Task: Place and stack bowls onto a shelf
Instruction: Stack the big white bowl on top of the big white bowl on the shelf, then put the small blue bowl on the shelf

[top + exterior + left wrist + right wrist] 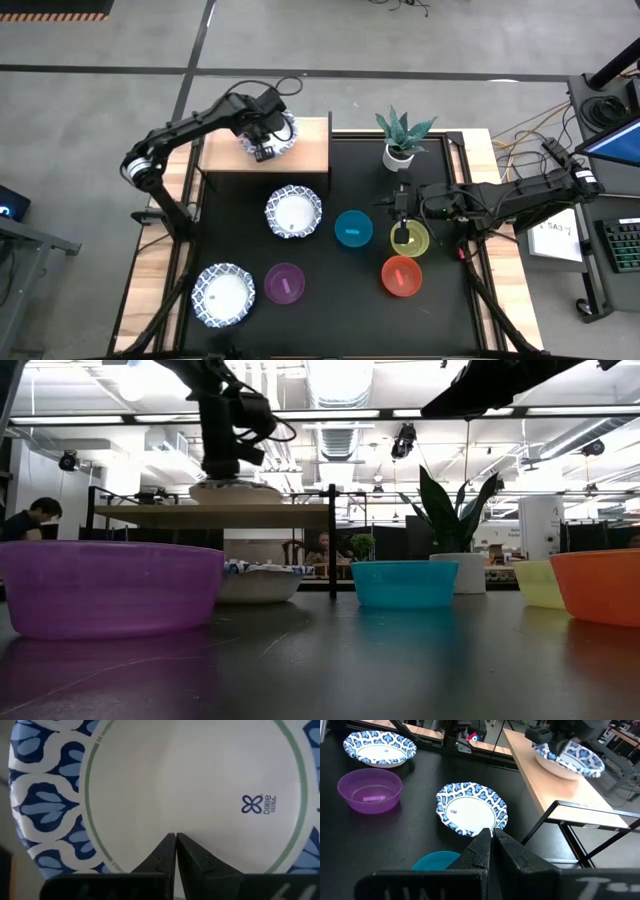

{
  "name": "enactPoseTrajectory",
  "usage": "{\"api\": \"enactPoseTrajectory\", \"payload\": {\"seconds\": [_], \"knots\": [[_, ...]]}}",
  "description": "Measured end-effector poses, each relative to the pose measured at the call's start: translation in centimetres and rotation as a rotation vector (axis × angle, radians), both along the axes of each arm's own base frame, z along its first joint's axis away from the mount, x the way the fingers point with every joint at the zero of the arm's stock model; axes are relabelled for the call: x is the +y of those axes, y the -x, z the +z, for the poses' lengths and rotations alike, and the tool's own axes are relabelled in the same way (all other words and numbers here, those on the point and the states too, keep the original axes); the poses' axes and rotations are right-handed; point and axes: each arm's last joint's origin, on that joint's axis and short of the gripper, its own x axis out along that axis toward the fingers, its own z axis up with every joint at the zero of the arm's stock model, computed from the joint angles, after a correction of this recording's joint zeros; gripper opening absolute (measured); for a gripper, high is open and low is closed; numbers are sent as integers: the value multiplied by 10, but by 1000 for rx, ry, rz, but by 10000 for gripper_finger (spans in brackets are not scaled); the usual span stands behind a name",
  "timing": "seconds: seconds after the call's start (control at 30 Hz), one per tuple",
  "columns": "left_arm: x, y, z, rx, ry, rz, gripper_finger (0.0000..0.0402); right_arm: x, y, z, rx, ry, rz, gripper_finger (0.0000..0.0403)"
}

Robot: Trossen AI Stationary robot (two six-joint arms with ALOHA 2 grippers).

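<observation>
One patterned bowl sits on the shelf's wood top, at the table's far left. My left gripper stands shut above this bowl's white centre and points down into it. Two more patterned bowls rest on the black table. Nearby sit the blue, yellow, red and purple bowls. My right gripper hangs shut and empty over the table, between the blue and yellow bowls. My left gripper's shut fingers point down over the white centre of the bowl on the shelf. I cannot tell whether their tips touch the bowl. The bowl stands upright on the shelf top.
A white pot with a green plant stands at the far edge, right of the shelf. The shelf's dark frame legs reach down to the table. Bare shelf top lies to the bowl's right. People show in the room behind.
</observation>
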Motion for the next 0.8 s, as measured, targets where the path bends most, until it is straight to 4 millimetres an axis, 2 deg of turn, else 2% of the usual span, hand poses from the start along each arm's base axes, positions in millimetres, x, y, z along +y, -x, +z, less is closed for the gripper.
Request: {"api": "enactPoseTrajectory", "payload": {"seconds": [0.3,0.47,0.63,0.8], "knots": [[-14,27,0,174,131,190,0,0,0,0,1,0,0,9],[-16,31,6,177,76,219,0,0,0,0,1,-1,0,9],[-26,38,25,71,32,213,0,0,0,0,-6,-43,-17,9],[-55,49,60,-257,31,144,0,0,-3,-5,-1,-104,-41,9]]}}
